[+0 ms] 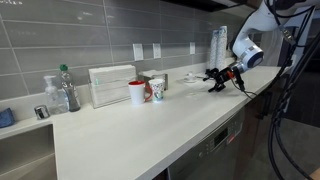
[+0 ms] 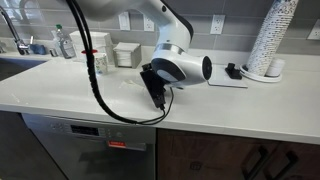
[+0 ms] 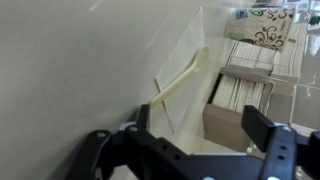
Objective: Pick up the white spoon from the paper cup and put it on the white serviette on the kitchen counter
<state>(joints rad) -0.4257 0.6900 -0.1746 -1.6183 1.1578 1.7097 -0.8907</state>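
The white spoon (image 3: 186, 74) lies flat on the white serviette (image 3: 178, 92) on the kitchen counter (image 1: 150, 135). The serviette also shows in an exterior view (image 1: 191, 77), just left of my gripper (image 1: 222, 76). In the wrist view my gripper (image 3: 190, 142) is open and empty, with its two black fingers apart above the near end of the serviette. The paper cup (image 1: 157, 91) stands further along the counter next to a white mug with a red inside (image 1: 137, 93). In the exterior view from the counter's front, the gripper (image 2: 155, 92) points well aslant and the serviette shows just left of it.
A white ridged box (image 1: 112, 86) and bottles (image 1: 63, 90) stand by the wall tiles. A tall stack of cups (image 2: 268, 42) stands at the back, with a small black object (image 2: 233, 71) beside it. The wrist view shows a ridged box (image 3: 248, 90) beyond the serviette.
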